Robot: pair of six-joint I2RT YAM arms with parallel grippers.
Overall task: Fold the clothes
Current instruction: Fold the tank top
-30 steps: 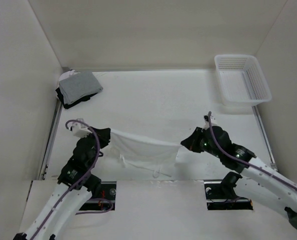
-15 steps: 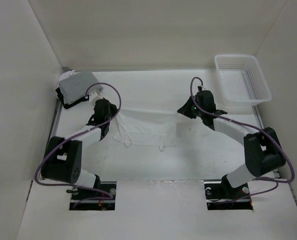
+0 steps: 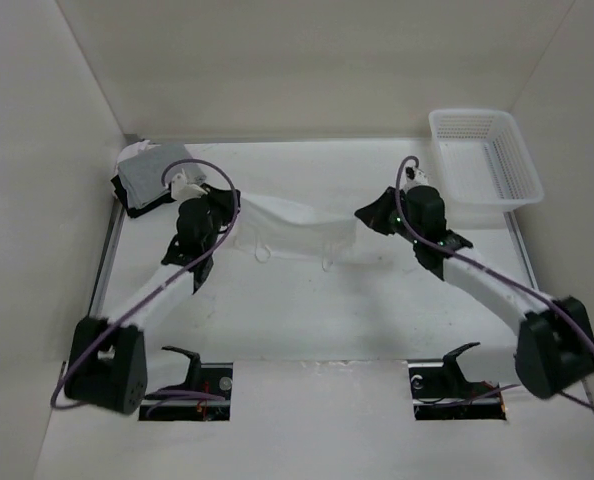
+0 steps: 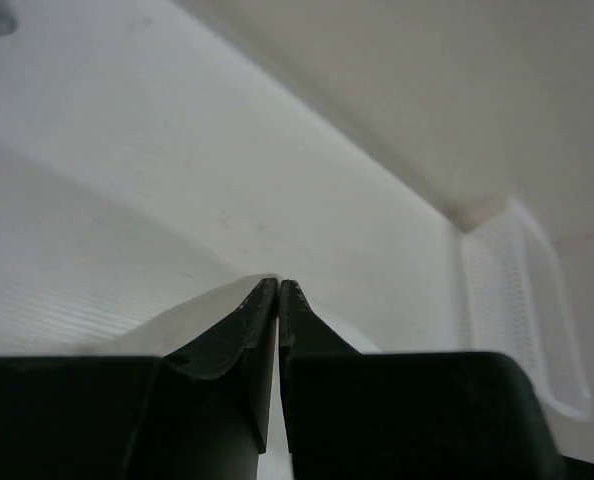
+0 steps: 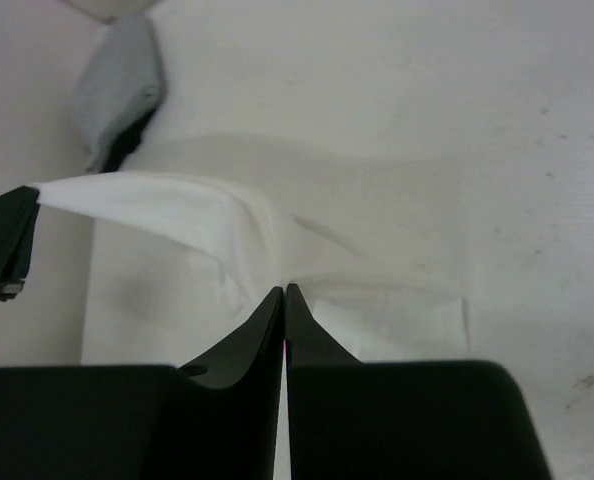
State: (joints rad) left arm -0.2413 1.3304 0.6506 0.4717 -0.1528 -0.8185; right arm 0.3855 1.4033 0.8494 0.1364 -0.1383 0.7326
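Fabric tension explained the pose. Both arms reached toward 12 o'clock with the garment (image 3: 295, 224) strung between them, a thin white piece that nearly vanished against the white table (image 3: 307, 320). The left gripper (image 4: 278, 288) was clenched. The right wrist view showed it gripping one corner of the cloth, which lifted that end off the surface in a shallow arch. The right gripper (image 5: 284, 292) was also clamped tight, its tips meeting right at the opposite edge of the fabric. It appeared to pinch that edge, though the contact itself was hidden behind the fingers. Holding two corners at once would let the pair swing the cloth out and back to spread it flat, which I judged to be the step in hand. The narrow straps (image 3: 262, 250) trailed loose on the 6 o'clock side and lay on the table.

At 2 o'clock stood the white mesh basket (image 3: 447, 128), well apart from the cloth, with nothing visible inside it. At 10 o'clock, near the left arm, sat the folded gray and black pile (image 3: 152, 178), which neither arm touched.
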